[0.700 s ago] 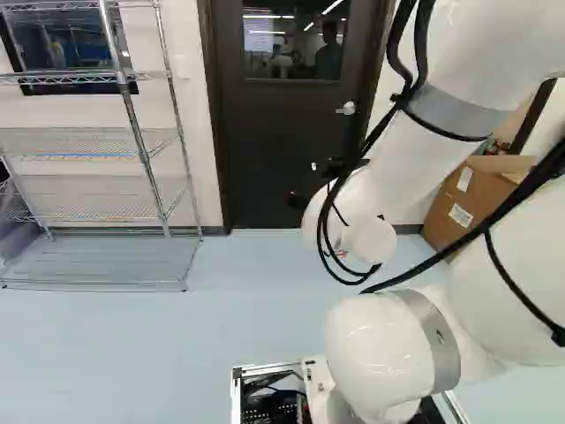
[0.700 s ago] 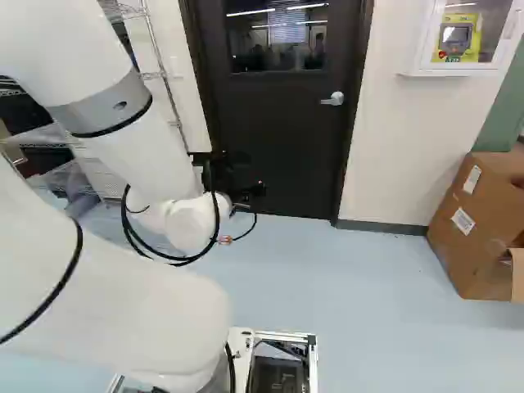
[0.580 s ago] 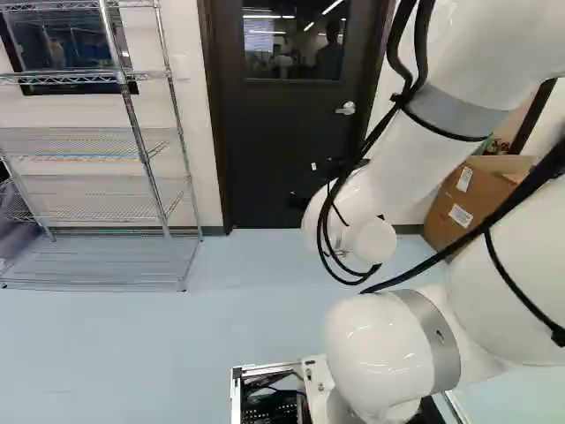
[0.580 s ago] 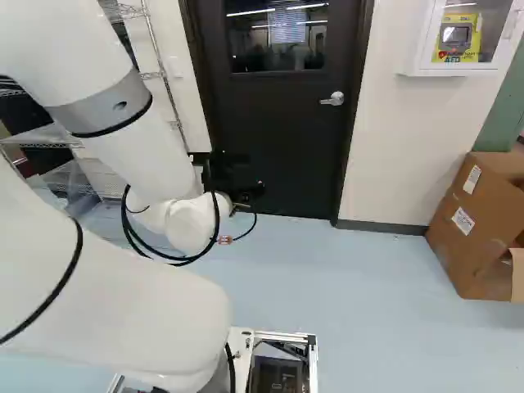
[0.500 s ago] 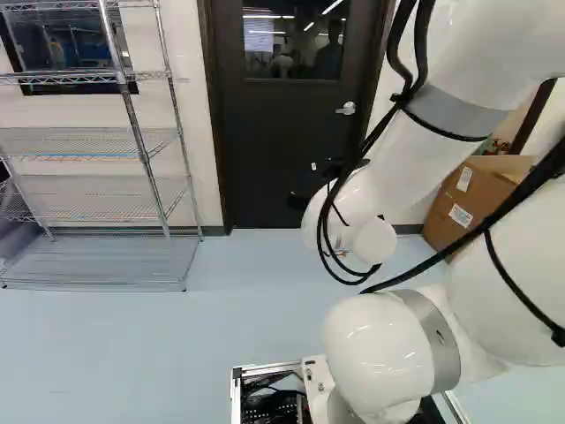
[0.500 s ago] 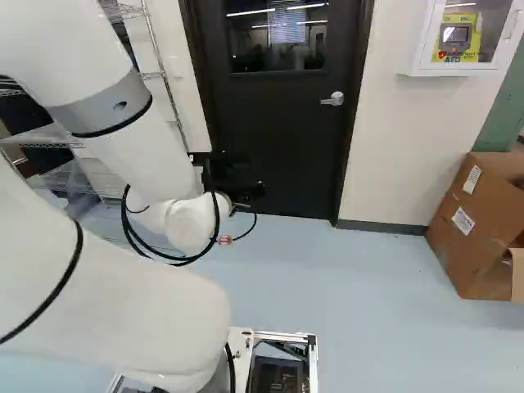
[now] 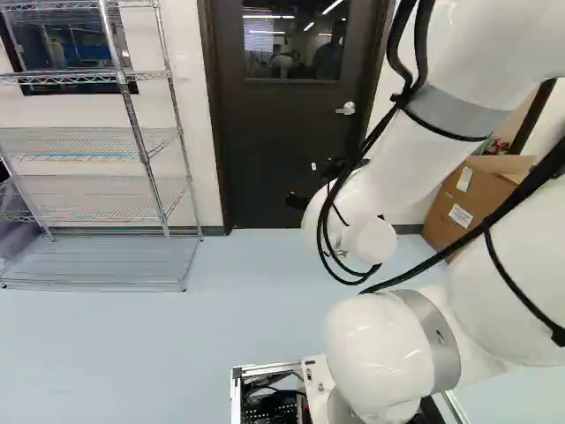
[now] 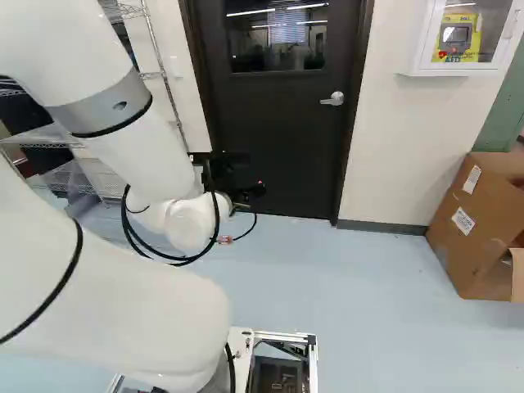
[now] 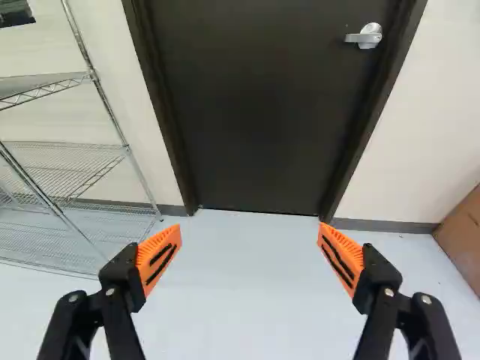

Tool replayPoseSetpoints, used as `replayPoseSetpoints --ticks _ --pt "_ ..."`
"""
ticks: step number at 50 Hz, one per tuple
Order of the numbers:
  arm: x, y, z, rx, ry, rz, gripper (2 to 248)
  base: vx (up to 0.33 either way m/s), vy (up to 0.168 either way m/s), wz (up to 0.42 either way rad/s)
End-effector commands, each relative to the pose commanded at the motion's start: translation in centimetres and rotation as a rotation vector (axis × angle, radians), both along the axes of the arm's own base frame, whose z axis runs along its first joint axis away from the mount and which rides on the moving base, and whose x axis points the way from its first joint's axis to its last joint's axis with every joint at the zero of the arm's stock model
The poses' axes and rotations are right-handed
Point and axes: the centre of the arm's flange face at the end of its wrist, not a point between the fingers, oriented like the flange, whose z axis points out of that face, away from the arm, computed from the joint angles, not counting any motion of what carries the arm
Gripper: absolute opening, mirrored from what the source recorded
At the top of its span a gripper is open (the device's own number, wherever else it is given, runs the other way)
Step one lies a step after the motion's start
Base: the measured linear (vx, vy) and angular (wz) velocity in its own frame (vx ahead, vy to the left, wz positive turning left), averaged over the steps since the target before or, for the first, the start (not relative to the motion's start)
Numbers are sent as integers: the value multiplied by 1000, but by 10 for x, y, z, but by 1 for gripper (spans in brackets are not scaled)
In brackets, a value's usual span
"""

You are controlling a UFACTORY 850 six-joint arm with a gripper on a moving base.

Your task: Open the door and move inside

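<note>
Door: dark, with a window [image 8: 278,37] in its upper part; it sits closed in its dark frame [image 8: 354,123], straight ahead in both base views. The wrist view shows the door [image 9: 247,112] ahead of the fingers, its foot meeting the floor.
Door handle: a silver lever [image 8: 333,99] on the side of the door nearer the cardboard box, pointing in toward the middle of the door; nothing touches it.
Gripper: the black gripper [image 8: 233,173] hangs in front of the door's lower part, low and to the shelf side of the handle in the right base view.
Fingers: spread wide, orange pads [image 9: 159,259] well apart, nothing between them but a view of the floor.
Arm: the white arm [image 8: 147,155] reaches forward from the base.
Wire shelves: a metal rack [image 7: 141,146] at the left of the left base view, against the wall.
Cardboard box: brown [image 8: 483,221], on the floor [image 8: 368,278] at the right of the right base view.
Wall cabinet: white [image 8: 417,70], holding a yellow device [image 8: 458,39], above and beside the box.
</note>
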Motion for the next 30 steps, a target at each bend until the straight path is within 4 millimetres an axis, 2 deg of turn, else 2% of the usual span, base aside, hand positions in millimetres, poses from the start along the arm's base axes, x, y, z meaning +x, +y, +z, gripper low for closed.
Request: replayPoseSetpoints --ticks 17,30 --pt "0 0 0 0 0 0 247 25 1 -2" --pt "0 0 0 0 0 0 247 116 1 -10"
